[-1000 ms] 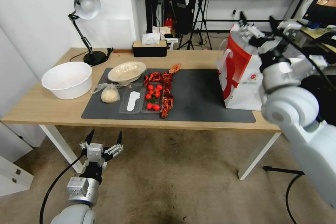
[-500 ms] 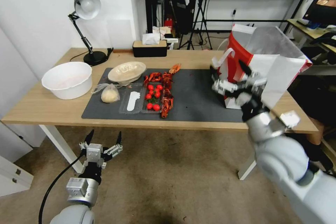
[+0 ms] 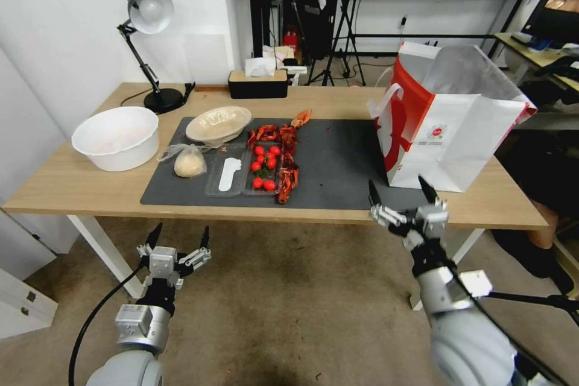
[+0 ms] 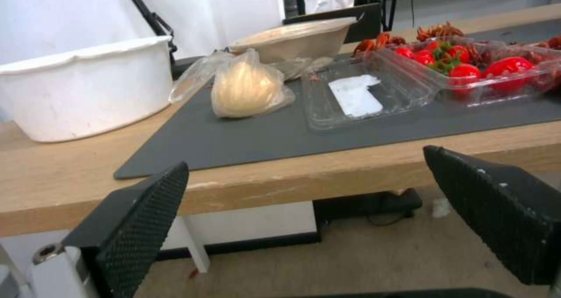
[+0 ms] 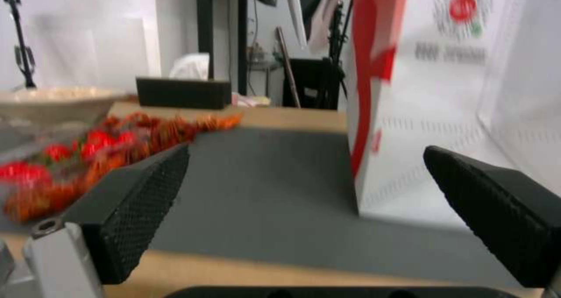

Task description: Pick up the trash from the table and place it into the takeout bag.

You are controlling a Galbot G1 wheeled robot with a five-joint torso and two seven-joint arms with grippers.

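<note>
The takeout bag (image 3: 446,126) stands open on the right end of the table (image 3: 78,184), white with red sides; the right wrist view has it (image 5: 444,92) close by. The trash lies on the dark mat (image 3: 344,163): a clear bag with a pale lump (image 3: 189,163) (image 4: 245,87), a beige bowl (image 3: 218,122) (image 4: 298,39), and red shells (image 3: 288,157) beside a clear tray of tomatoes (image 3: 263,170). My right gripper (image 3: 397,184) is open and empty at the table's front edge, just before the bag. My left gripper (image 3: 182,232) hangs open below the front edge.
A large white tub (image 3: 116,137) sits at the table's left end, with a desk lamp (image 3: 148,12) and a black tissue box (image 3: 258,82) along the back. Tripods and a desk stand behind. Bare concrete floor lies in front of the table.
My right arm came down from above the takeout bag, passed in front of it, and now sits low at the table's front edge. The left arm has not moved.
</note>
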